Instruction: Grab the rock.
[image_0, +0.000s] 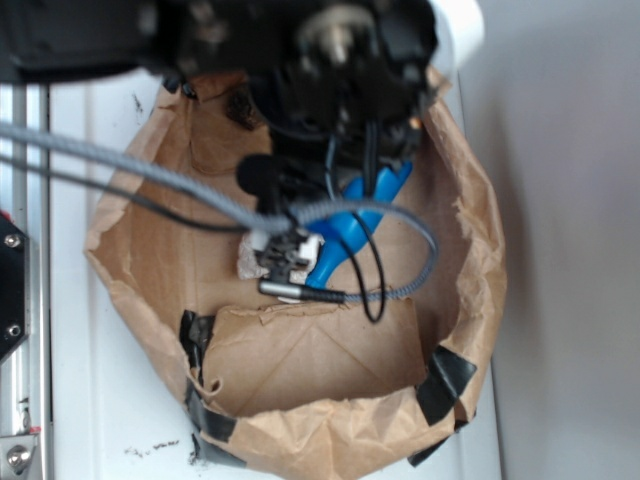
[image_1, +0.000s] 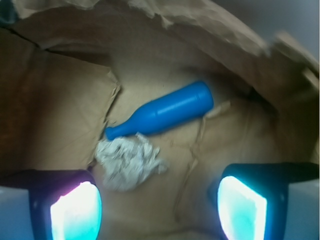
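A small dark brown lump (image_0: 240, 106), apparently the rock, lies at the back left of the brown paper bag's floor, half under the arm; the wrist view does not show it. My gripper (image_0: 288, 257) (image_1: 160, 210) hangs inside the bag, open, with the paper wad below, between its fingers. The crumpled whitish paper wad (image_1: 129, 161) (image_0: 250, 258) sits nearer the left finger (image_1: 75, 212). The rock is well behind the gripper in the exterior view.
A blue toy bottle (image_1: 162, 113) (image_0: 350, 225) lies slanted beyond the wad. The torn paper bag's walls (image_0: 470, 250) ring everything, patched with black tape (image_0: 445, 383). A folded paper flap (image_0: 310, 350) covers the bag's front floor. Cables (image_0: 400, 285) loop over it.
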